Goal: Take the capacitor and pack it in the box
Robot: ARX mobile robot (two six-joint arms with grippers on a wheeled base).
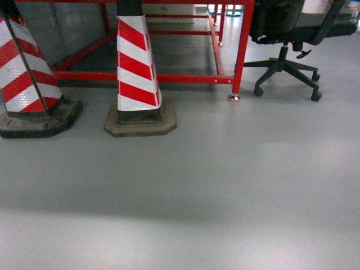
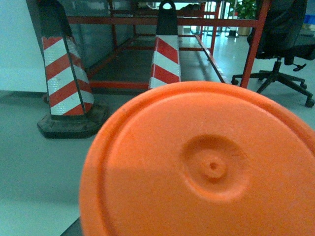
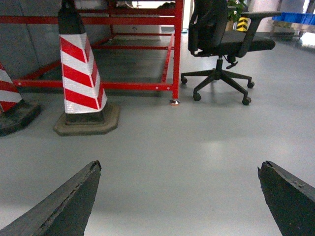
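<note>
The capacitor (image 2: 206, 162) fills the lower part of the left wrist view. Its round bright orange end face, with a small dimple in the middle, sits right in front of the camera and off the floor. It hides my left gripper's fingers, and it stays up only in their grip. My right gripper (image 3: 180, 167) is open, its two dark fingertips (image 3: 88, 182) wide apart above bare grey floor with nothing between them. Neither gripper shows in the head view. The box is out of view.
Two red-and-white striped cones (image 1: 136, 67) (image 1: 25, 73) stand on black bases ahead on the left. Behind them runs a red metal frame (image 1: 242, 50). A black office chair (image 1: 292, 34) stands on the right. Blue bins (image 3: 295, 17) lie far back right.
</note>
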